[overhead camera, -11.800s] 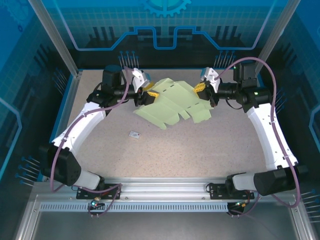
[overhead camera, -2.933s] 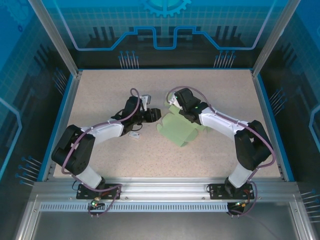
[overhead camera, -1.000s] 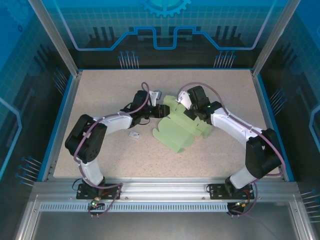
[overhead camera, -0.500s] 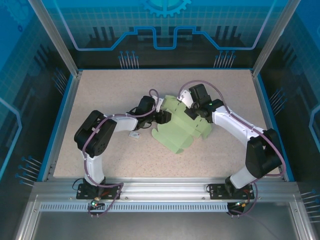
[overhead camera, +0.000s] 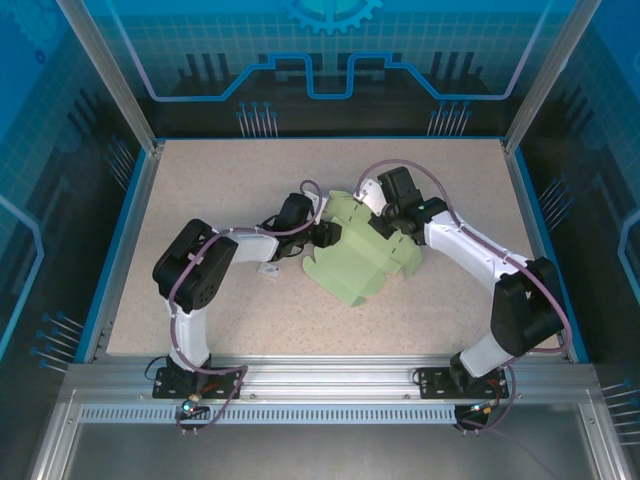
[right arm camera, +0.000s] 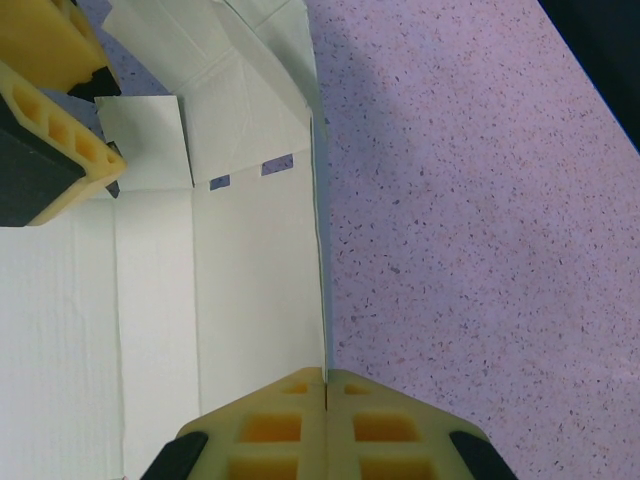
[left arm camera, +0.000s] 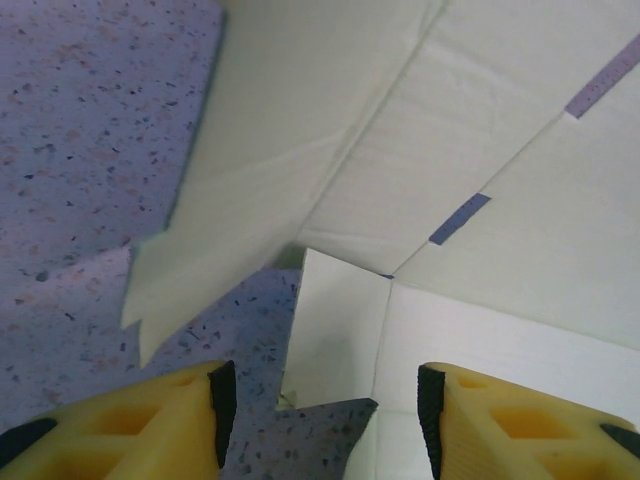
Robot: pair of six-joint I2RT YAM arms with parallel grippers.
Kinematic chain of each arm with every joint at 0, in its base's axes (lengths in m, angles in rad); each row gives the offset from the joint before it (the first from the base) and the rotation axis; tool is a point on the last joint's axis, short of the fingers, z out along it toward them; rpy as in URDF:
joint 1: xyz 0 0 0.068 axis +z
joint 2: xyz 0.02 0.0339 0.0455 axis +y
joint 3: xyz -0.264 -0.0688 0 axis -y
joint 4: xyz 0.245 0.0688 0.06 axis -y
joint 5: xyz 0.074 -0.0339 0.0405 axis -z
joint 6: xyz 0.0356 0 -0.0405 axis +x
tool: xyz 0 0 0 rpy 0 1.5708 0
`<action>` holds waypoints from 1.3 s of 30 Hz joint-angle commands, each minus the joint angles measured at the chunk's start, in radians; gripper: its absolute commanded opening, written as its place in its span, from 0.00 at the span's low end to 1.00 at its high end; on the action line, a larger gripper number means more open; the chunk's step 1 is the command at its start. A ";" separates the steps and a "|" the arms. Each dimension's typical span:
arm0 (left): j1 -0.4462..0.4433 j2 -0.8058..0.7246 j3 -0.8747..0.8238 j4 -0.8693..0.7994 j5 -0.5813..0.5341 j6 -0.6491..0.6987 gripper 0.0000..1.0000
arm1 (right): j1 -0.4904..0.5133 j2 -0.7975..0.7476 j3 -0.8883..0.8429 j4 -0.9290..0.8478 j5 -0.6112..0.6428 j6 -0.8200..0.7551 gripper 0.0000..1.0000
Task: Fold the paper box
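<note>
Because the right gripper pinches only a thin edge of the paper box, which sits mid-frame on the table in the overhead view, I'd worry the card slips free if the left gripper, nosed against the box's left side, shoves too hard. Through the left wrist camera, its yellow fingers stand half open at the bottom edge, holding nothing. A small flap just ahead between them could crumple. Through the right wrist camera, closed jaws at the bottom clamp the raised wall's edge.
</note>
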 commanded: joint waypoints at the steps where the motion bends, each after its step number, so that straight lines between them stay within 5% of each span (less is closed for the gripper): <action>1: -0.004 -0.012 0.023 0.019 -0.012 0.030 0.54 | -0.009 0.009 0.029 -0.013 -0.018 0.018 0.00; 22: 0.025 -0.132 -0.018 0.093 0.120 -0.047 0.51 | -0.010 0.002 0.029 -0.017 -0.029 0.033 0.00; 39: 0.049 -0.065 0.194 0.053 0.270 -0.120 0.52 | -0.008 0.004 0.026 -0.010 -0.041 0.034 0.00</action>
